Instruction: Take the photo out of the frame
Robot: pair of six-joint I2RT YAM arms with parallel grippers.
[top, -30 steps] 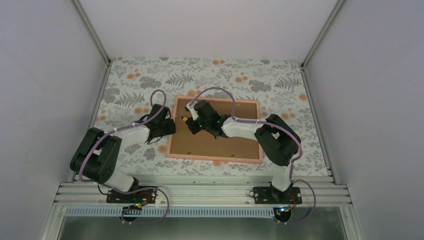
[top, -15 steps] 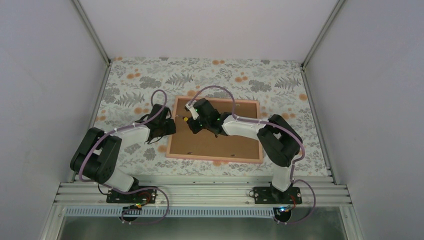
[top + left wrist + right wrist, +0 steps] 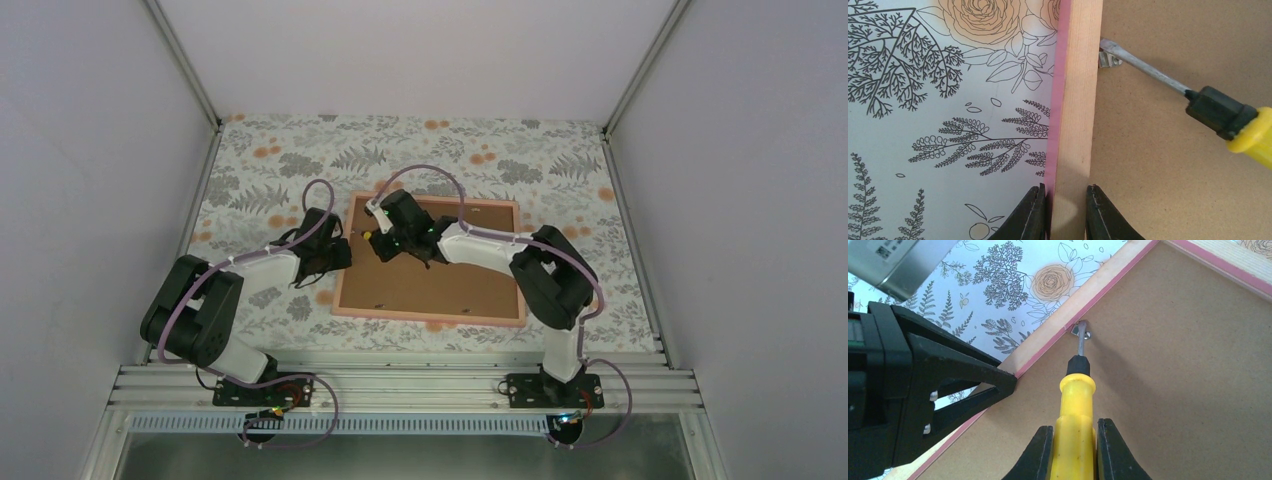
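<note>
On the flowered tabletop [image 3: 420, 150] the frame [image 3: 430, 317] lies face down, brown backing board [image 3: 420, 290] up. Its left rail is pinched by the left tool [image 3: 1064, 195]; the right tool [image 3: 1075, 432] grips a yellow-handled screwdriver [image 3: 1076, 400], blade tip at a metal clip [image 3: 1081, 331] beside that rail.

The backing panel [image 3: 430, 285] hides the photo, and the bottom edge cuts off the screwdriver [image 3: 1077, 410]

Frame [image 3: 430, 318] flat on floral table [image 3: 500, 160], brown backing [image 3: 440, 290] facing up, pink rim around it. Left gripper [image 3: 340, 252] at frame's left rail, about halfway along. Right gripper [image 3: 380, 242] over backing's far-left part, small yellow tool [image 3: 369, 238] at its tip. 2 grippers near each other, rail between.
</note>
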